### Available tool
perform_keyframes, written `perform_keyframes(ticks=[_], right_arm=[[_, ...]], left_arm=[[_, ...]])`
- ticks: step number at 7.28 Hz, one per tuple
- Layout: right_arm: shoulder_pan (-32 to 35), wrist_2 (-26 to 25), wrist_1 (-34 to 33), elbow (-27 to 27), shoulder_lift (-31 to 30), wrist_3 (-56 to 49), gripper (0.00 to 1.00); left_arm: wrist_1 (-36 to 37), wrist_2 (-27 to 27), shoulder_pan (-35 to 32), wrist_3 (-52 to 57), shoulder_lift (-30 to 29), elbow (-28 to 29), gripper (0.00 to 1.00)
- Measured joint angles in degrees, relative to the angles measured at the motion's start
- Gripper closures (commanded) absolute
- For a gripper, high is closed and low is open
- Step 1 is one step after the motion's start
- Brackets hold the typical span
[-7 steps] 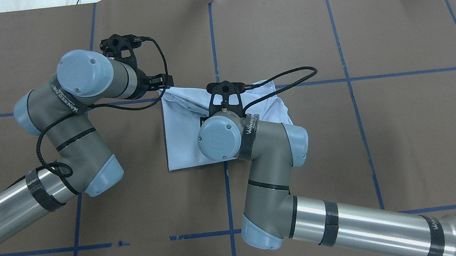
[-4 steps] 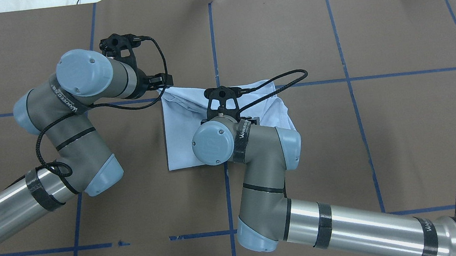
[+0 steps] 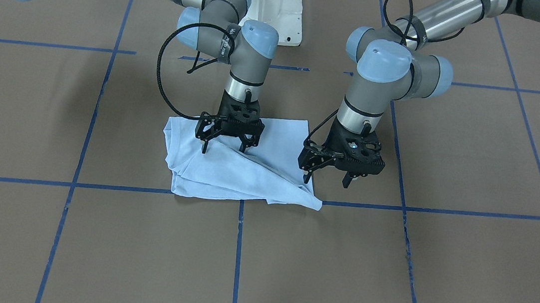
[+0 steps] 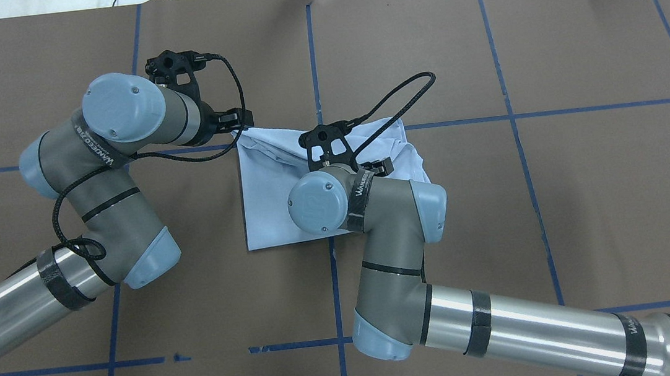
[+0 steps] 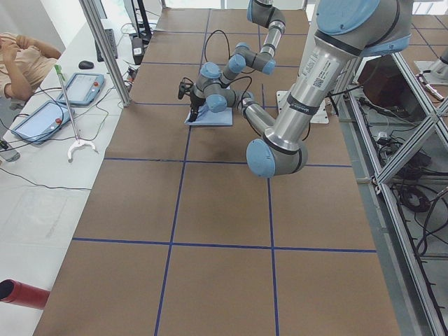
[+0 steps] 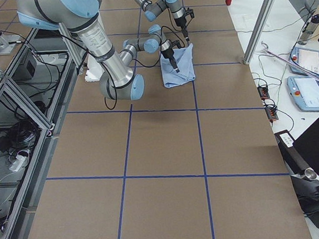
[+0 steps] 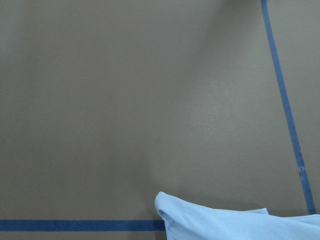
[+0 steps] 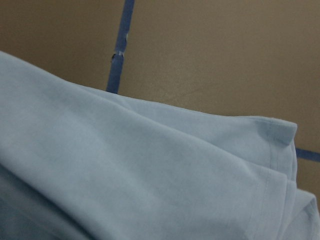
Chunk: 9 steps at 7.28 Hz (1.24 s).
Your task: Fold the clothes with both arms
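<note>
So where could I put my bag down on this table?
The brown squares on the operators' side of the blue tape line, past the T-shirt, look bare. It is crowded at the shirt: the right gripper hangs open over it, the left gripper open at its corner.

Bright, diffuse light from above leaves only faint shadows beneath the left gripper (image 3: 326,180) and right gripper (image 3: 224,149). Nearest the right gripper, the T-shirt (image 8: 150,175) blurs softly.
</note>
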Motion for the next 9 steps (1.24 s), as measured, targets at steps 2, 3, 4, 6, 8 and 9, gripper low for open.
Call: perform_keyframes(ticks=[2, 3, 4, 6, 8, 9], right_arm=[[4.2, 0.0, 0.3, -1.9, 0.1, -5.9, 0.00], [6.7, 0.1, 0.9, -3.7, 0.3, -8.3, 0.00], [9.4, 0.1, 3.2, -6.4, 0.7, -11.0, 0.00], [13.9, 1.1, 10.2, -14.3, 3.6, -14.4, 0.00], [16.5, 7.8, 13.0, -15.3, 6.5, -14.4, 0.00], [16.9, 12.2, 12.7, -13.1, 6.8, -13.0, 0.00]], left_arm=[[0.0, 0.0, 0.0, -0.1, 0.1, 0.0, 0.00], [0.0, 0.0, 0.0, -0.1, 0.1, 0.0, 0.00], [0.0, 0.0, 0.1, -0.1, 0.1, 0.0, 0.00], [0.0, 0.0, 0.1, -0.1, 0.1, -0.1, 0.00], [0.0, 0.0, 0.1, -0.1, 0.1, -0.2, 0.00], [0.0, 0.0, 0.1, -0.2, 0.1, -0.3, 0.00]])
